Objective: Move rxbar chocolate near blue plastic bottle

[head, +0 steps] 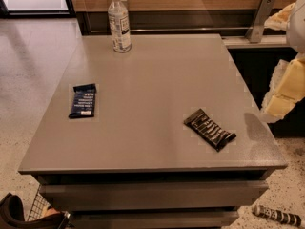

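no lettering can be read here

the rxbar chocolate [209,129], lying toward the front right of the tabletop [157,75], has white bands of print across its black wrapper, but no word can be made out. the dark navy bar [83,101] at the left shows small pale lines, equally unreadable. the blue plastic bottle [119,23] at the back has a blue-and-white label whose wording cannot be told. the gripper [285,92] hangs beyond the tabletop's right edge.
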Tool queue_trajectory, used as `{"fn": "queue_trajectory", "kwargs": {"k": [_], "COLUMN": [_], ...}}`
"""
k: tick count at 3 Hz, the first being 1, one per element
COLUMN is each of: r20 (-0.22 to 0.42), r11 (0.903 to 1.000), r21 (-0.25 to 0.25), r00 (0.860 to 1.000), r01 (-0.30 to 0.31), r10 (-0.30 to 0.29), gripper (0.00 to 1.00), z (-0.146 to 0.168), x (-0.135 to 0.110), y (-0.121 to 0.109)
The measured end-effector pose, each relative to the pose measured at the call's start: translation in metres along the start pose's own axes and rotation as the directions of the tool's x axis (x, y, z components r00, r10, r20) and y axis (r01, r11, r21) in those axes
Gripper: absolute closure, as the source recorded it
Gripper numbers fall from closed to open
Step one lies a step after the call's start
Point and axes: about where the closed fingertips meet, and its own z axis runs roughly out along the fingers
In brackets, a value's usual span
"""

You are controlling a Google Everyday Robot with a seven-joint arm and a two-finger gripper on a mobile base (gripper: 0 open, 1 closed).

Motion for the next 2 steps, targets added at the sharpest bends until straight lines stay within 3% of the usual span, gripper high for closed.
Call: {"fn": "queue_trajectory", "kwargs": {"k": [1, 2], "r20": [0.099, 0.245], "r11": [0.9977, 0.9758], "r21": [-0.022, -0.084], "r00": [0.993, 0.945], "r01": [-0.065, -0.202], "r10": [0.067, 0.217], "gripper": [0.0, 0.0], "z": [0.02, 0.067], "x": [-0.005, 0.001], "y": [0.012, 0.05]}}
